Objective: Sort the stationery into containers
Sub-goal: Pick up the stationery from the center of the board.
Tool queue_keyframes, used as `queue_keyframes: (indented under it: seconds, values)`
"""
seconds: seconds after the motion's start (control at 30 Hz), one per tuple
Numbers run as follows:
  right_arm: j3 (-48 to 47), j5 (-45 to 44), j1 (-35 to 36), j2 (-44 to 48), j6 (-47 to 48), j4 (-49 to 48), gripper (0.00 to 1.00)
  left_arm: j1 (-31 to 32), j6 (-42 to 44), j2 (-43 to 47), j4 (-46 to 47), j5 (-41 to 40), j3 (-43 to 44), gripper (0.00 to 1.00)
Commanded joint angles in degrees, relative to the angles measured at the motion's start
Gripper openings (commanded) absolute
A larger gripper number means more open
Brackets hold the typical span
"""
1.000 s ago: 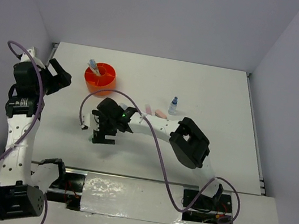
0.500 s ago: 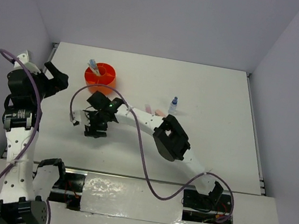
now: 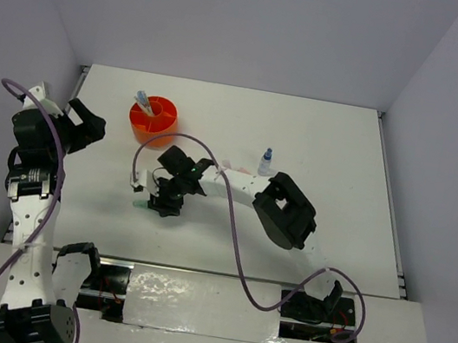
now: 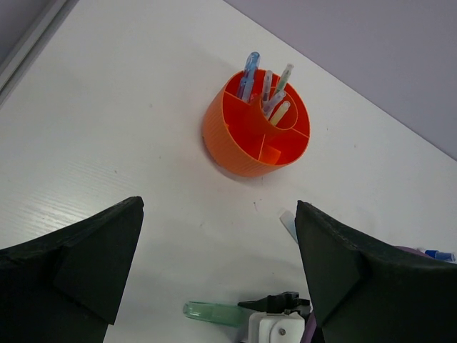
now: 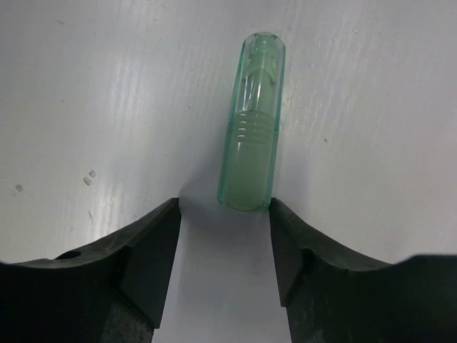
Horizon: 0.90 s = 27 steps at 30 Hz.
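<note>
A pastel green marker [image 5: 253, 121] lies flat on the white table. Its near end sits between the fingertips of my right gripper [image 5: 225, 214], which is open and low over the table. From above the marker [image 3: 140, 206] pokes out left of the right gripper [image 3: 156, 204]. The round orange organizer [image 3: 153, 120] stands at the far left and holds several pens [image 4: 265, 89]. My left gripper [image 4: 218, 207] is open and empty, high above the table, looking down at the organizer [image 4: 246, 146] and the green marker [image 4: 214, 313]. A tiny clear blue-capped bottle [image 3: 266, 161] stands mid-table.
A pale blue piece [image 4: 288, 225] lies on the table between the organizer and my right wrist. The right arm's purple cable [image 3: 230, 216] loops over the table's middle. Grey walls close the table's far and side edges.
My right gripper swung left, then came back right, and the green marker now shows past its fingertips. My left arm shifted a little.
</note>
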<state>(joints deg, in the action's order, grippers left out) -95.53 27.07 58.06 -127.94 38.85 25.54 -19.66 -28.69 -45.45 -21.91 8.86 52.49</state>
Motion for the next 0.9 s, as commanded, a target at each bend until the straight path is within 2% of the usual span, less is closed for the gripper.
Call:
queue_keyframes:
  seconds: [0.0, 0.13, 0.3, 0.4, 0.43, 0.57, 0.7, 0.8, 0.87]
  values:
    - [6.7, -7.2, 1.9, 1.2, -7.8, -4.7, 0.61, -0.4, 0.3, 1.1, 1.4, 0.6, -0.9, 0.99]
    - [6.5, -12.5, 2.8, 0.7, -10.3, -9.9, 0.65, -0.3, 1.6, 1.4, 0.1, -0.9, -0.5, 0.99]
    - [4.8, -12.2, 3.3, -1.1, -11.3, -9.9, 0.66, -0.4, 1.4, 2.1, 0.6, -0.1, -1.4, 0.99]
    - [3.5, -11.9, 3.4, -2.3, -11.3, -9.0, 0.54, -0.3, 1.2, 1.9, 0.3, -0.7, -1.3, 0.99]
    - [3.3, -12.0, 3.5, -2.6, -11.3, -8.8, 0.45, -0.3, 1.2, 2.0, -0.1, -1.1, -1.3, 0.99]
    - [5.2, -12.7, 4.4, -2.5, -11.0, -10.6, 0.27, -0.4, 0.0, 2.5, -0.7, -3.6, -1.3, 0.99]
    - [10.9, -14.1, 5.0, 1.9, -13.8, -18.3, 0.11, -0.4, -0.1, 2.7, -0.4, -1.0, -2.6, 0.99]
    - [20.1, -17.3, 4.7, 9.8, -19.0, -28.3, 0.08, -0.3, 0.0, 3.0, 1.2, 4.5, -5.6, 0.99]
    - [27.0, -18.3, 4.0, 16.6, -23.6, -34.5, 0.09, -0.4, -0.3, 2.7, 3.4, 11.5, -8.7, 0.99]
